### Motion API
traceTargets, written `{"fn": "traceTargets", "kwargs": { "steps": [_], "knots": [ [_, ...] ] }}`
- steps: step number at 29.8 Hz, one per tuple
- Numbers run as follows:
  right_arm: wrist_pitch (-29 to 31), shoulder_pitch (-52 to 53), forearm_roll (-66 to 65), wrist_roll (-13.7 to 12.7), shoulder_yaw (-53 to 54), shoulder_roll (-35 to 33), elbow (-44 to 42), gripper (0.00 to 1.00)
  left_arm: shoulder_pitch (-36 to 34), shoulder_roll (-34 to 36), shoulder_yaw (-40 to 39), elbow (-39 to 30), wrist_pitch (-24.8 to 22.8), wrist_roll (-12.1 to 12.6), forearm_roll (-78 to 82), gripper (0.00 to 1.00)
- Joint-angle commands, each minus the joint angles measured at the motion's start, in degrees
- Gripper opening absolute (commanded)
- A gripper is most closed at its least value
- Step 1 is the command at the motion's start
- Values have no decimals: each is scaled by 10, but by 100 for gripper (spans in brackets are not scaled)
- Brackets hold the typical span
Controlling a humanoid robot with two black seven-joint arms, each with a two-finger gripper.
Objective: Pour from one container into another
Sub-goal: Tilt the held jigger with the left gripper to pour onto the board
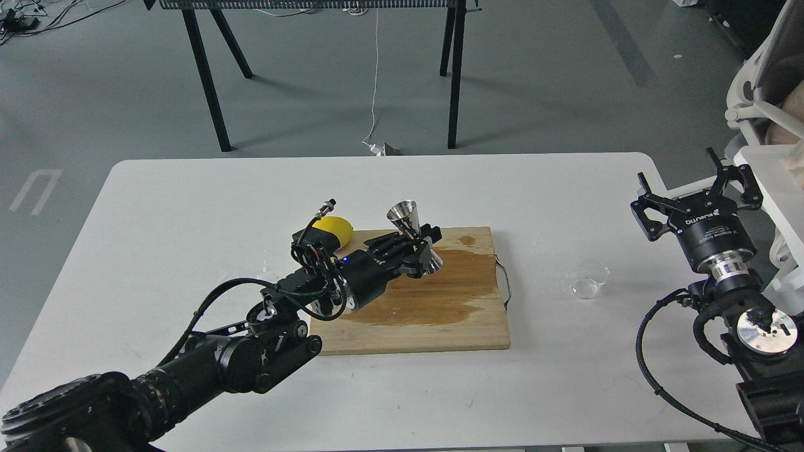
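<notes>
My left gripper is shut on the shiny steel hourglass jigger, held upright with a slight tilt. Its lower cone sits low over the back of the wet wooden cutting board; contact with the board cannot be told. The small clear glass cup stands on the white table to the right of the board. My right gripper hangs open behind and to the right of the cup, with nothing between its fingers.
A yellow lemon lies at the board's back left corner, partly hidden by my left wrist. A dark wet stain covers the board's middle. Water drops lie on the white table left of the board. A white chair stands at far right.
</notes>
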Motion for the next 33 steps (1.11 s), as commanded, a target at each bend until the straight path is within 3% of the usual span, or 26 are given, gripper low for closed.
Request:
{"fn": "traceTargets", "kwargs": {
  "steps": [1, 28, 33],
  "knots": [
    [0, 1, 0, 0, 0, 0, 0, 99, 1, 0, 2, 3, 0, 0, -9, 11],
    [0, -2, 1, 0, 1, 1, 0, 99, 4, 0, 4, 17, -3, 0, -21, 25],
    [0, -2, 1, 0, 1, 1, 0, 99, 4, 0, 36, 22, 0, 0, -27, 26]
  ]
}}
